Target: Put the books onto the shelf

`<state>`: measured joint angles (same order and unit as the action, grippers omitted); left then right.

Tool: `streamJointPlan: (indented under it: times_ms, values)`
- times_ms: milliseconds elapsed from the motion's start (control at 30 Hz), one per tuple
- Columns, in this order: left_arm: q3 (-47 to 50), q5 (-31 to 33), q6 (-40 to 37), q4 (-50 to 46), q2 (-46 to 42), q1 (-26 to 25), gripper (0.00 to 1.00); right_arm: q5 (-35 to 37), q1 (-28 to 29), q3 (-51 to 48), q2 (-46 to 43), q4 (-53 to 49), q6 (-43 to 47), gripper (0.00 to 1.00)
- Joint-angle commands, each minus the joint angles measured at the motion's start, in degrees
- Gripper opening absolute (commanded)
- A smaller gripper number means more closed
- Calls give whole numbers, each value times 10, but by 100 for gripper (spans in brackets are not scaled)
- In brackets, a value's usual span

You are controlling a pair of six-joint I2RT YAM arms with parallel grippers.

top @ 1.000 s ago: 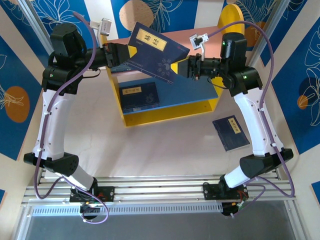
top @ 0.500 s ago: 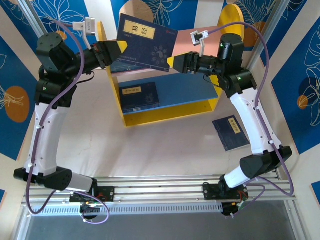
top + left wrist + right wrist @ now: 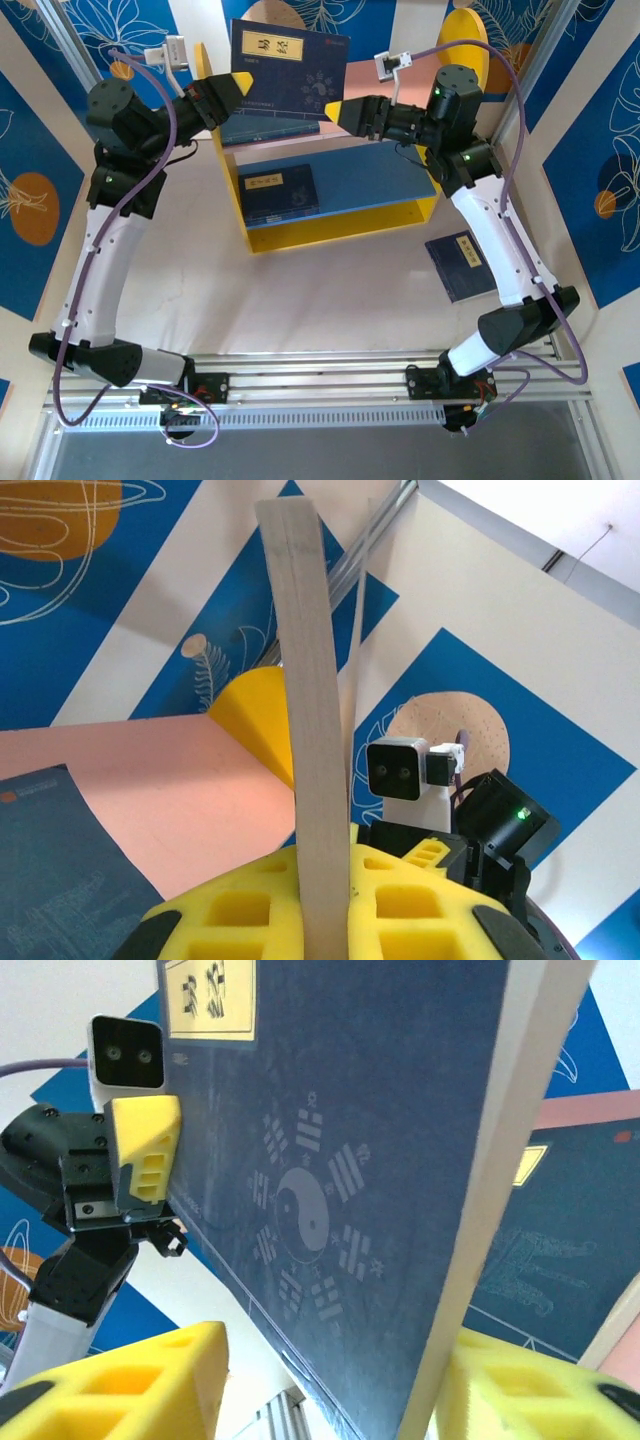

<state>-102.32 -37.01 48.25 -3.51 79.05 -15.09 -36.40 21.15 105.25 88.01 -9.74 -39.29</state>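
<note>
Book (image 3: 290, 70) has swung upright over the shelf (image 3: 340, 228) — left gripper (image 3: 238, 88) clamped on it, right gripper (image 3: 337, 108) slack, straddling its edge — I'm near placement.

I'm looking along a tilted navy book (image 3: 330, 1160), its pale page edge running from 1 o'clock down to 6. My right gripper (image 3: 340, 1385) straddles it, the 7 o'clock finger (image 3: 140, 1375) clear of the cover. The left gripper (image 3: 150, 1150) presses on the cover at 9. A second book (image 3: 560, 1250) lies flat at 3.
</note>
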Motion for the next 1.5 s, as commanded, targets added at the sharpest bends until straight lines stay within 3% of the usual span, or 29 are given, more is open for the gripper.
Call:
streamJointPlan:
  times_ms: [0,200,300,333,367,500,600,700,900,1467]
  values:
    - [11,22,11,77,-31,7,0,-9,7,9,10,37,-29,44]
    - [26,30,-3,73,-40,7,0,-1,11,15,16,44,-35,22]
    - [30,31,-16,60,-46,7,0,4,11,19,19,43,-31,16]
    - [32,34,-19,57,-49,7,1,4,11,22,19,39,-27,15]
    - [36,38,-22,54,-55,7,8,4,12,28,21,31,-21,14]
    - [54,76,-61,17,-82,7,30,4,11,61,33,-19,9,12]
    - [52,139,-122,-52,-112,7,40,4,11,93,45,-68,38,12]
    - [53,225,-174,-123,-140,7,42,4,10,122,58,-107,62,11]
    - [50,284,-223,-186,-166,7,45,3,10,156,80,-150,87,11]
    - [63,307,-248,-204,-183,7,45,-7,20,246,145,-239,126,11]
